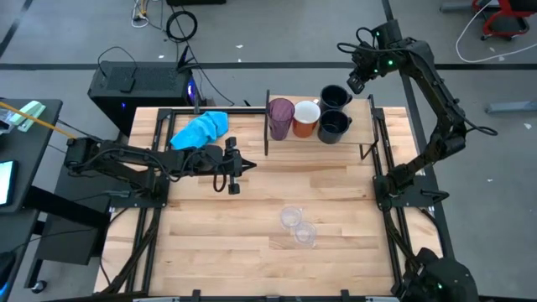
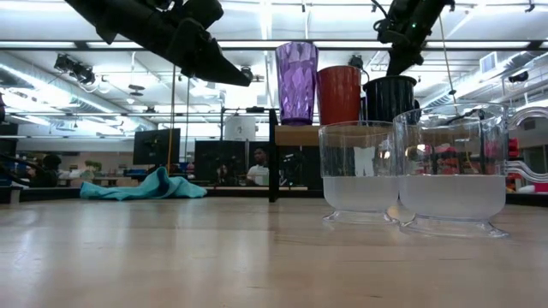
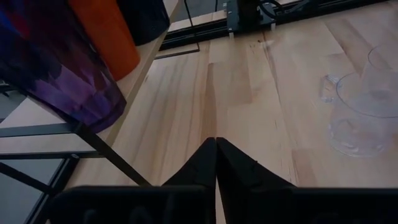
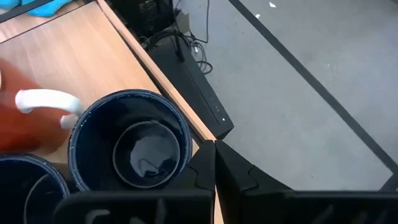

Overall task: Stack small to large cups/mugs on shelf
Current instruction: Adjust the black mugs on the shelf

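The shelf (image 1: 327, 138) stands along the far edge of the table (image 1: 210, 252), spanning from a dark upright panel (image 1: 268, 124) near mid-table to a second panel near the right edge. Four vessels stand on it in a close row: the purple tumbler (image 1: 280, 118) just beside the left panel, the orange mug (image 1: 305, 118) touching or nearly touching it, then two black mugs (image 1: 334, 126), one behind the other. The board's right end is unoccupied.

Two small clear cups (image 1: 290, 218) (image 1: 304, 234) stand side by side on the table near its front centre, well apart from the shelf. A blue cloth (image 1: 200, 130) lies at the far left of the table, left of the shelf panel. Bare planks lie between the cloth, the shelf and the clear cups.

The left hand (image 1: 237, 164) hovers above the table, just left of the shelf's left panel and near the cloth. Its fingers (image 3: 205, 165) are pressed together and hold nothing.

The right hand (image 1: 356, 84) hangs beyond the table's far edge, just past the rear black mug (image 4: 130, 146), above the floor. Its fingers (image 4: 239, 171) are also closed together, gripping nothing and touching no mug.
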`<control>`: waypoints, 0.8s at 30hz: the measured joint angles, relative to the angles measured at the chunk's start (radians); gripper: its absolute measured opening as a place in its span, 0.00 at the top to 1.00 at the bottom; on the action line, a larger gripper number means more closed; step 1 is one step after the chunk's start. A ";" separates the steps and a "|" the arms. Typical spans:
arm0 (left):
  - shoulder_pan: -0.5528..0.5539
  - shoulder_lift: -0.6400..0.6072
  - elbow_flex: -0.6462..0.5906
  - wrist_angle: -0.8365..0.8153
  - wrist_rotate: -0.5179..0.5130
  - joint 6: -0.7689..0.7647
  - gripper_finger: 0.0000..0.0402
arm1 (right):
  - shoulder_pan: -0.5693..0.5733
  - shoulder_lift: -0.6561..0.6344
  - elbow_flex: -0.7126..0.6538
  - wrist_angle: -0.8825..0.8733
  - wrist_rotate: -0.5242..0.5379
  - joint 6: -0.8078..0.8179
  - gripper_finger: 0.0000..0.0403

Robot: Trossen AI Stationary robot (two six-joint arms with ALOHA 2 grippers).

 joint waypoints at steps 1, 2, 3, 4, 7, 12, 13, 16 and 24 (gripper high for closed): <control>0.000 0.000 0.000 0.000 0.000 0.000 0.96 | -0.002 0.002 0.000 0.001 -0.001 -0.011 0.98; 0.000 0.000 0.000 0.000 0.000 0.000 0.96 | -0.007 0.006 0.000 0.001 -0.004 -0.017 0.98; 0.000 0.000 0.000 0.000 0.000 0.001 0.95 | -0.015 0.013 0.000 0.001 -0.009 -0.019 0.98; 0.000 0.000 0.000 0.000 0.000 0.002 0.95 | -0.023 0.021 0.000 0.001 -0.014 -0.016 0.98; 0.000 0.000 0.000 0.000 0.000 0.002 0.94 | -0.034 0.041 -0.001 0.000 -0.016 -0.001 0.98; 0.000 0.000 0.000 0.000 0.000 0.002 0.96 | -0.032 0.055 -0.001 0.085 -0.019 0.081 0.98; 0.000 0.000 0.000 0.000 0.000 0.002 0.96 | -0.032 0.057 -0.001 0.104 -0.016 0.095 0.98; 0.000 0.000 0.000 -0.001 0.000 0.002 0.97 | -0.036 0.063 -0.001 0.135 -0.016 0.113 0.98; 0.000 0.000 0.000 -0.002 0.000 0.002 0.94 | -0.068 0.090 -0.001 0.123 -0.023 0.117 0.98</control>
